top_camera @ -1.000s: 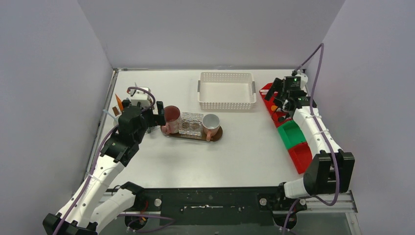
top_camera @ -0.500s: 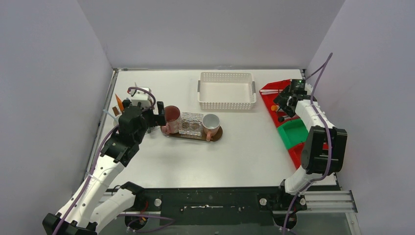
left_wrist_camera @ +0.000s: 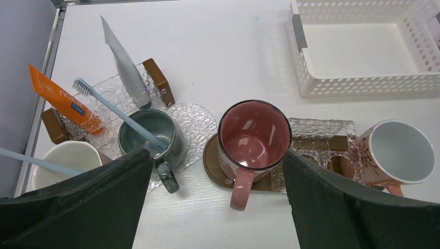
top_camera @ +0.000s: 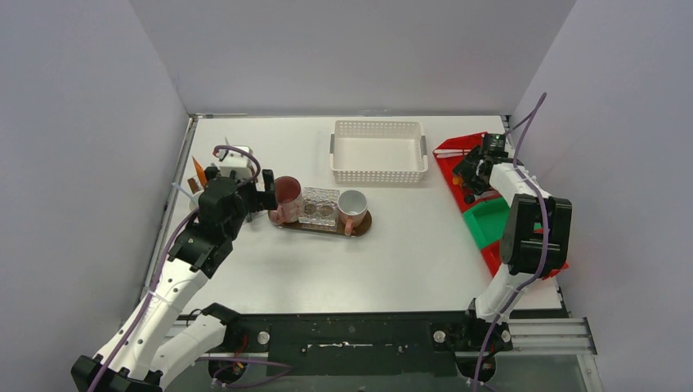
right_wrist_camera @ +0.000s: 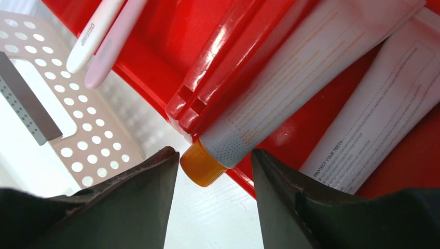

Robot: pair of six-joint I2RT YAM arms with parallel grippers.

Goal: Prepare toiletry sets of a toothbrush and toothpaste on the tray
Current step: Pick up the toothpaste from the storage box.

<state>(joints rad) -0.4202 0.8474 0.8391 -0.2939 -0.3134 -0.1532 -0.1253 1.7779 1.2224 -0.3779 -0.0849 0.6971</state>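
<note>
The toothpaste tube (right_wrist_camera: 290,88) lies between the 2 jaws of the right gripper (right_wrist_camera: 215,154), cap nearest, long axis running away up-right; clamped or merely flanked, I cannot tell.

Two mugs (left_wrist_camera: 254,137) stand on the tray (left_wrist_camera: 211,158), the basket (left_wrist_camera: 363,85) behind it, two more mugs (left_wrist_camera: 150,136) left, tubes (right_wrist_camera: 373,119) in the bin (right_wrist_camera: 171,52) right.

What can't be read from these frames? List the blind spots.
- Right wrist: whether the right gripper pinches the orange-capped tube or only flanks it; contact edges sit in shadow.
- Top view: red bin contents, covered by the right arm and too small.
- Left wrist: pinkish-white mug, half behind a finger of the left gripper; its toothbrush runs off the left edge.
</note>
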